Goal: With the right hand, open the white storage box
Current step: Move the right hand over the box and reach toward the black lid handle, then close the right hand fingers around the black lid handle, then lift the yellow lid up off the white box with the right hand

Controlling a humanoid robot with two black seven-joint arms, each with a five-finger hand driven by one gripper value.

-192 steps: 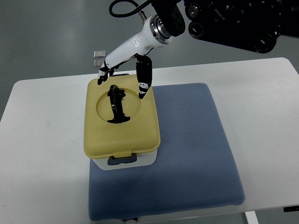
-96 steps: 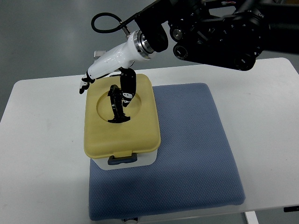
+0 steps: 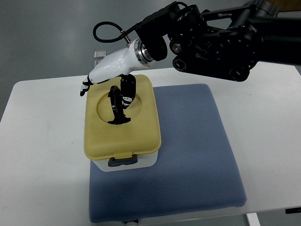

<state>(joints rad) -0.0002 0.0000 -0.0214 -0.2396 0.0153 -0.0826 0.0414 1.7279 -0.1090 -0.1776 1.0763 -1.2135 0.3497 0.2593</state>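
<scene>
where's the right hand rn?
The right hand hovers over the far edge of the storage box's yellow lid, left of centre in the top view, thumb reaching down beside the black handle.

Right hand (image 3: 109,75) over yellow lid (image 3: 122,123) of white storage box (image 3: 123,162), thumb by black handle (image 3: 117,107), on blue mat (image 3: 188,155)

bright even overhead light, soft shadows, sharp focus, mild glare
</scene>
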